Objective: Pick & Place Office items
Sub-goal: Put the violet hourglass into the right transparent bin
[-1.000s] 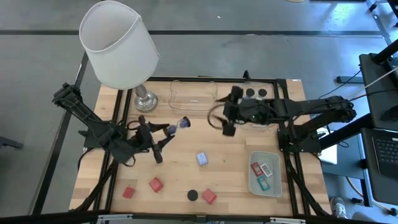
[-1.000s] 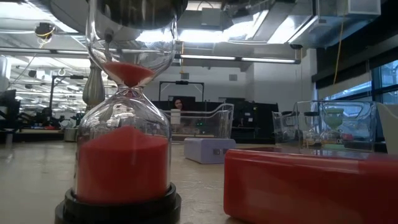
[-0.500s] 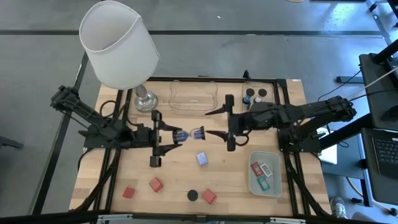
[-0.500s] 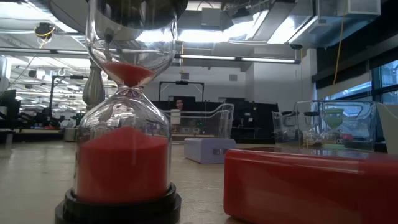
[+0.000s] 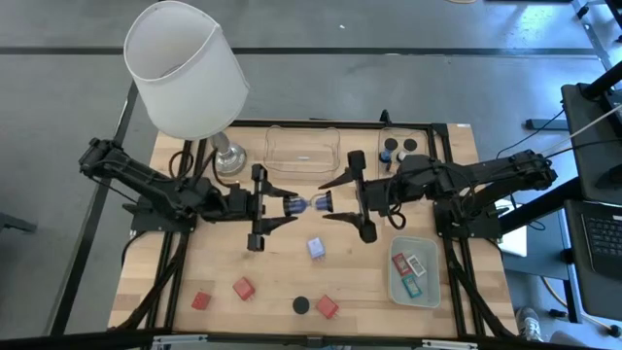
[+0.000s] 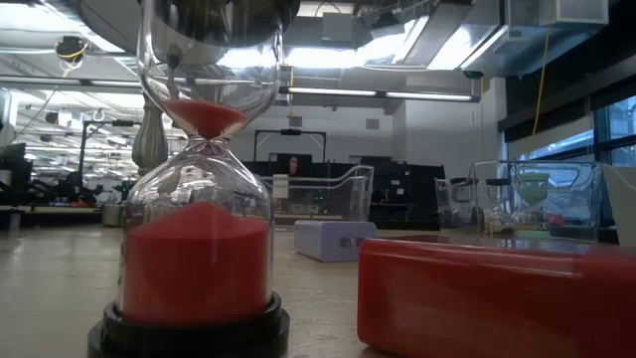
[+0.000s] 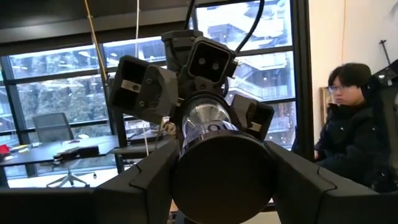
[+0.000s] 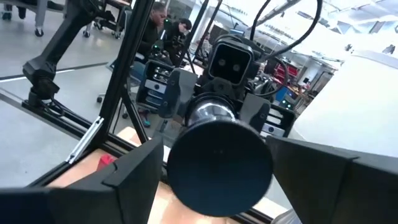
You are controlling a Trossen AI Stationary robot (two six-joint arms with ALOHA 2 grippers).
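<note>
The hourglass (image 6: 204,189) standing nearest the low camera loses its top end past the picture's edge, and the red block (image 6: 497,296) beside it is cut off below. In both wrist views a black end cap (image 7: 222,176) blocks whatever lies behind it. The cards in the tray (image 5: 413,269) are too small to read.

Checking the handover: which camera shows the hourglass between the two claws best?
The high view: the hourglass lies level, its whole length visible between the left claw and right claw. Each wrist view shows mostly a black end cap; the low view misses it.
</note>
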